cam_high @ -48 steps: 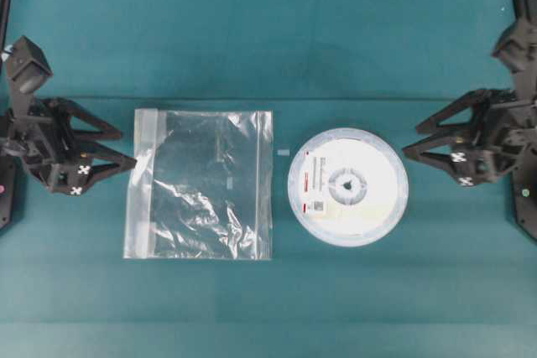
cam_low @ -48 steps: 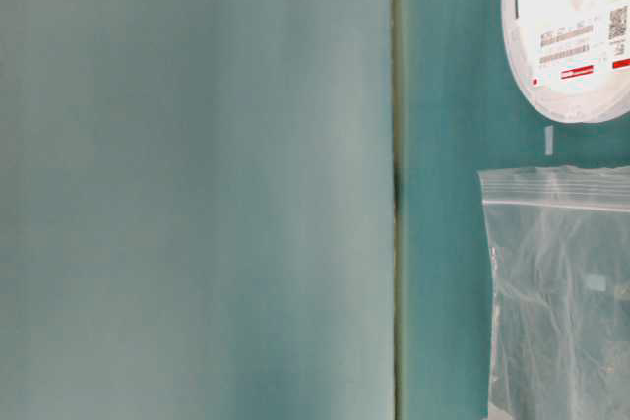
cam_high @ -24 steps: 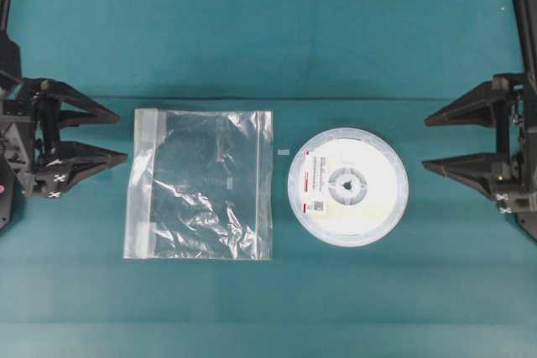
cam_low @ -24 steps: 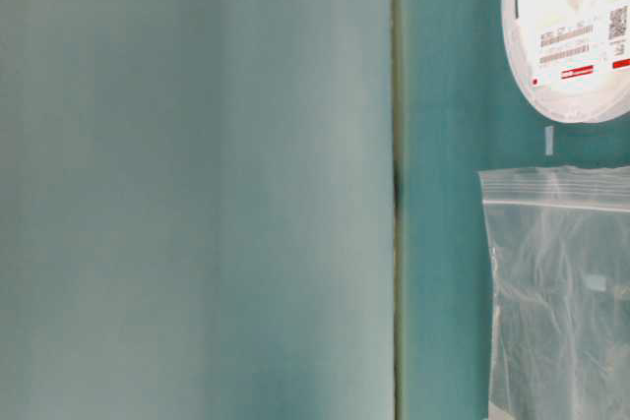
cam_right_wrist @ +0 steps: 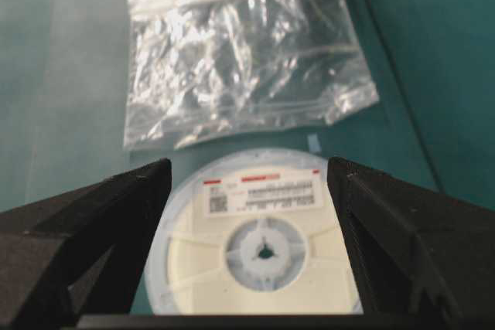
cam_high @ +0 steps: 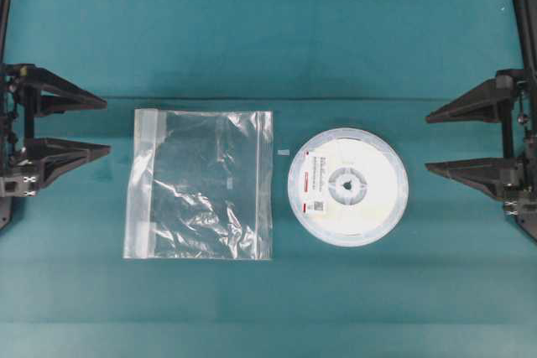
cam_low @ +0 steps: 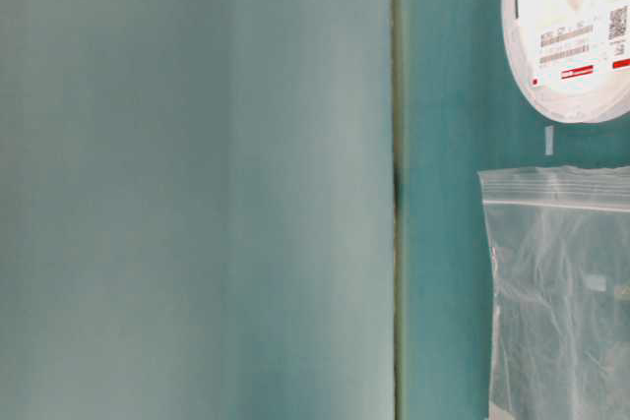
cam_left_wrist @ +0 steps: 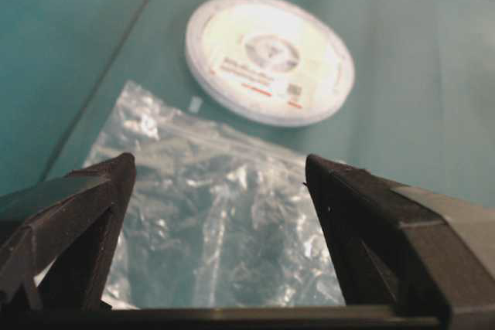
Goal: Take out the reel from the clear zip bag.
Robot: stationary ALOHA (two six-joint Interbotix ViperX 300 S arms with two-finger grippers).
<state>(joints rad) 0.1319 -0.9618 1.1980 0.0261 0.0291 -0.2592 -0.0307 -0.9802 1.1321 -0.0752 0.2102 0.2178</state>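
Here we see the reel (cam_high: 348, 187) flat on the teal table (cam_high: 268, 39), out of the clear zip bag (cam_high: 201, 184) at its 9 o'clock, w/ small gap, left gripper (cam_high: 105, 127) fingers apart, right gripper (cam_high: 428, 142) fingers apart, both holding nothing, at far edges.

The left gripper (cam_left_wrist: 216, 183) stands wide apart to the left of the clear zip bag (cam_left_wrist: 224, 229). Beyond it lies the reel (cam_left_wrist: 269, 58), apparently outside the bag.
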